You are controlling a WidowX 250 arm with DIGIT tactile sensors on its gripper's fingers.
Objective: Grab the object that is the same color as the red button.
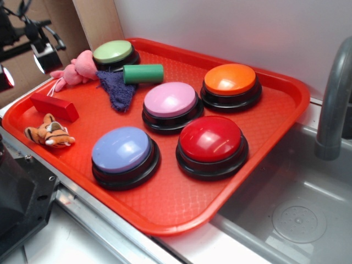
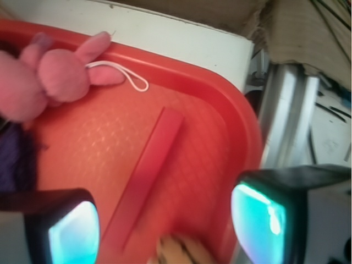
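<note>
Exterior view shows a red tray (image 1: 264,159) set beside a sink (image 1: 297,220), with a grey faucet (image 1: 333,99) at the right edge. The red block (image 1: 54,106) lies flat near the tray's left rim, between a pink bunny (image 1: 77,69) above it and a small tiger toy (image 1: 50,135) below it, apart from both. Bare tray floor lies to the block's right, up to a dark blue cloth (image 1: 116,89) and a green cylinder (image 1: 143,73). Five dome buttons stand on black bases: green (image 1: 113,52) at the back, orange (image 1: 230,80), pink (image 1: 170,100), blue (image 1: 121,149), and the red button (image 1: 210,138) (well apart from the block, toward the sink side).

Wrist view looks down on that corner. The pincer (image 2: 170,228) is spread, its two fingers (image 2: 71,231) standing well apart at the bottom of the frame, and the block (image 2: 146,184) runs diagonally between them, touched by neither finger. The tray's raised rim (image 2: 242,121) curves close by on the right, leaving only a narrow strip of floor there. The bunny (image 2: 49,77) sits at upper left, its white loop cord (image 2: 129,80) lying on the tray just above the block's far end. A bit of the tiger (image 2: 179,250) shows at the bottom edge, just past the block's near end.
</note>
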